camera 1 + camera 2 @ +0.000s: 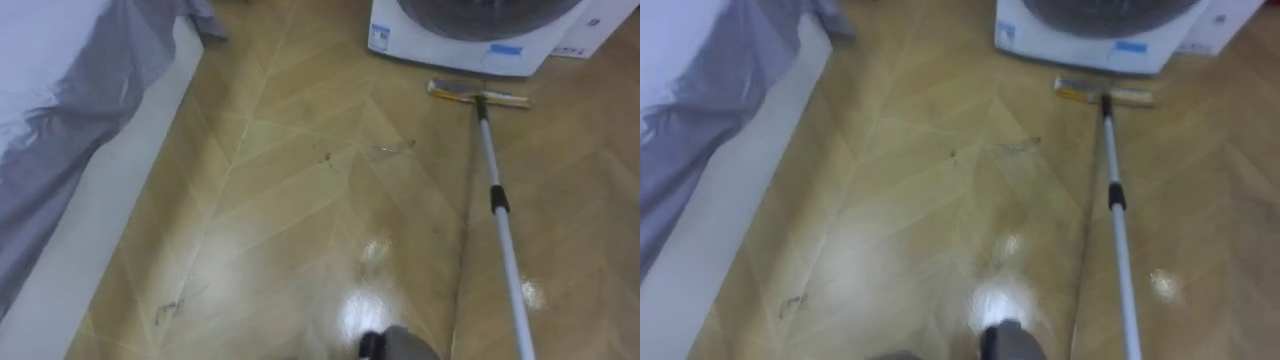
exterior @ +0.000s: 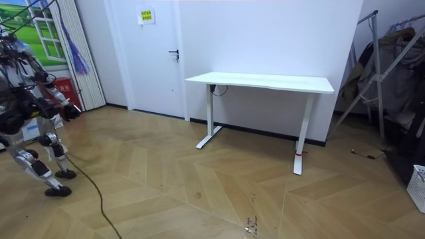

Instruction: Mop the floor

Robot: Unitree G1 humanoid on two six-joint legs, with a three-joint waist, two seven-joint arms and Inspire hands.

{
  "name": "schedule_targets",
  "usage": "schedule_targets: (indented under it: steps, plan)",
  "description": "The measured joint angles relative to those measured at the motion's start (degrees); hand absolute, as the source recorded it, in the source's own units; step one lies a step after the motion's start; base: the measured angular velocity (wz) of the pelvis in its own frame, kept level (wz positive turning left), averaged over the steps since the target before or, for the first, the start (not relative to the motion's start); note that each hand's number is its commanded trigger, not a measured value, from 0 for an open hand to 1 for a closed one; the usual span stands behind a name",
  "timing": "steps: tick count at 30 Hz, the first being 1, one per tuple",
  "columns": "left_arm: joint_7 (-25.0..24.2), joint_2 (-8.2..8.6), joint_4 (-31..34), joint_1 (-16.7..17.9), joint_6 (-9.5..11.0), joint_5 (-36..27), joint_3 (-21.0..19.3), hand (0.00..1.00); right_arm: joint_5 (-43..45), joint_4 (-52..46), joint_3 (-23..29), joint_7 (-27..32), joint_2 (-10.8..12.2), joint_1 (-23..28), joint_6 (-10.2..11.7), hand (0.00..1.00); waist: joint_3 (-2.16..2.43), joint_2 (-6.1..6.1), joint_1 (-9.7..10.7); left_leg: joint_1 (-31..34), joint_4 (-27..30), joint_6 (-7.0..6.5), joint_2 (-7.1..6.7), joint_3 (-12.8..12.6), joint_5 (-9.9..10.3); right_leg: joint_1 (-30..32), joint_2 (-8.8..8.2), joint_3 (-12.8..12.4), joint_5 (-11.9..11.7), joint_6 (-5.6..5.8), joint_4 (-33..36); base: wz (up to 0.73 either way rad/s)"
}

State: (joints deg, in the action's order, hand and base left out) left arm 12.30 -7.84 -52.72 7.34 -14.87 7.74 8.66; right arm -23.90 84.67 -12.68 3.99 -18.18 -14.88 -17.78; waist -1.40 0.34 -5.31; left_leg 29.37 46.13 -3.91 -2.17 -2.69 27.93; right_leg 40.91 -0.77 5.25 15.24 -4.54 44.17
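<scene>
Eye views: a bed [image 1: 90, 240] with a grey sheet [image 1: 60, 110] draped over its side occupies the left edge. Beside it lies the wooden floor [image 1: 270, 200], with dark scuff marks [image 1: 168, 312] close to the bed's lower side and glare patches further right. A white washing machine [image 1: 450, 45] stands at the top. The mop [image 1: 500, 220] stands on the floor to the right, its flat head [image 1: 478, 93] just in front of the machine's base and apart from it. Its pale pole rises off the floor towards the lower edge. Room view: the robot stands at the left edge near a curtained window, one dark hand [image 2: 70, 111] held out before it. Which hand it is, and whether the fingers are apart or clamped, cannot be told. A white desk [image 2: 262, 82] stands mid-room against the wall.
</scene>
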Motion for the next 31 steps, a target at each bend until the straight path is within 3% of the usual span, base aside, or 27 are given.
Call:
schedule_targets:
  steps: [2, 3, 5, 9, 12, 14, 15, 17, 18, 21, 25, 28, 31]
  plan:
    - [0.6, -0.59, 0.1, -0.2, 0.0, 0.0, -0.1, 0.0, -0.7, 0.4, 0.6, -1.0, 0.1, -0.9, -0.5, 1.0, -0.02, -0.11, -0.8, -0.1, -2.6, 0.47, 0.32, 0.0, -0.8, 0.0, 0.04, 0.7, -1.7, -0.07, -2.4, 0.19]
    - [0.7, -0.65, -0.3, -0.2, -0.2, 0.3, -0.8, 0.0, -0.8, -0.1, 0.7, -1.8, 0.1, -0.8, -0.2, 1.0, -0.37, -0.67, -1.3, -0.1, -3.9, 0.51, 0.29, -0.1, -1.7, -0.3, -0.02, 0.9, -2.9, -0.25, -3.9, 0.06]
    - [0.4, -0.53, -1.6, 0.0, -0.9, 0.6, -1.4, 0.0, -0.7, 0.0, 1.0, -2.9, -0.1, -0.6, 0.6, 1.0, -0.48, -0.83, -1.3, -1.1, -5.4, 0.43, 0.54, 0.1, -2.5, -1.7, -0.03, 1.3, -4.0, -0.22, -5.9, 0.0]
    - [-0.7, -0.55, -2.8, 0.4, -1.2, 1.7, -2.3, 0.0, -0.5, 0.5, 0.9, -4.9, 0.0, 1.9, 1.6, 1.0, -0.49, -0.36, -1.3, -6.9, -10.4, 0.31, 0.55, 1.2, -4.1, -8.1, 0.12, 1.9, -5.2, 0.31, -10.7, 0.12]
    - [-0.7, -0.3, -4.1, 1.4, -1.1, 2.9, -3.7, 0.0, 2.7, 1.3, 1.0, -5.4, 0.1, 6.0, 1.6, 1.0, 0.07, 0.11, -0.9, -13.5, -16.6, 0.04, 0.4, 1.2, -6.3, -14.2, 0.07, 3.0, -6.2, 0.44, -15.0, 0.08]
    - [-0.7, 0.18, -5.4, 2.5, -1.5, 6.7, -6.4, 0.0, 7.9, 1.6, 1.0, -5.4, 0.3, 10.9, 1.6, 1.0, 0.76, 0.41, -0.1, -18.7, -21.8, 0.1, 0.57, 1.6, -7.9, -18.8, 0.28, 3.2, -6.6, 0.63, -18.5, 0.02]
    - [-0.7, 0.13, -5.4, 3.0, -1.5, 7.1, -6.8, 0.0, 8.8, 1.6, 1.0, -5.4, 0.4, 12.1, 1.5, 1.0, 0.84, 0.36, 0.3, -20.1, -23.0, 0.18, 0.65, 1.6, -8.2, -19.9, 0.4, 3.2, -6.7, 0.65, -19.3, 0.0]
    - [-0.7, 0.16, -5.9, 4.9, -1.7, 7.6, -8.5, 0.0, 11.6, 1.4, 1.0, -5.5, 1.3, 16.5, 1.5, 1.0, 1.54, 0.43, 1.7, -25.2, -27.7, 0.63, 1.34, 1.4, -9.3, -24.0, 1.56, 2.8, -7.1, 0.54, -21.9, -0.15]
    - [-0.7, 0.22, -5.8, 6.0, -1.8, 7.6, -8.6, 0.0, 12.6, 1.3, 1.0, -5.6, 2.2, 18.2, 1.5, 1.0, 1.67, 0.17, 2.3, -28.1, -30.1, 0.89, 1.48, 1.3, -9.8, -26.1, 2.14, 2.6, -7.1, 0.46, -23.0, -0.19]
    - [-0.8, 0.61, -5.8, 6.5, -1.9, 7.6, -8.6, 0.0, 13.0, 0.1, 1.0, -7.0, 4.2, 20.7, 1.5, 1.0, 1.78, 0.33, 3.5, -33.1, -34.3, 1.4, 2.16, 0.5, -10.6, -29.7, 3.73, 1.5, -6.9, 0.15, -24.7, -0.19]
    - [-1.9, 0.94, -5.7, 6.0, -1.7, 7.8, -8.6, 0.0, 13.3, -0.1, 1.2, -9.2, 5.2, 20.6, 1.5, 1.0, 1.68, -0.05, 4.3, -35.9, -35.8, 1.67, 2.56, -0.3, -10.7, -31.3, 4.37, 0.8, -6.2, -0.22, -24.7, -0.1]
    - [-2.0, 0.88, -5.4, 6.0, -2.0, 8.1, -11.0, 0.0, 15.7, -0.1, 2.8, -10.0, 5.4, 20.6, 1.2, 1.0, 1.6, -0.92, 5.1, -37.0, -36.1, 1.71, 2.73, -0.3, -10.7, -32.2, 4.78, 0.2, -5.6, -0.12, -24.8, 0.03]
    - [-2.0, 0.66, -5.8, 5.9, -2.4, 8.1, -13.2, 0.0, 17.9, -2.3, 3.0, -10.3, 5.7, 20.5, -0.7, 1.0, 1.47, -2.07, 4.9, -37.7, -36.4, 1.81, 2.79, -0.5, -10.7, -32.7, 5.03, -0.2, -5.6, -0.17, -24.9, -0.06]
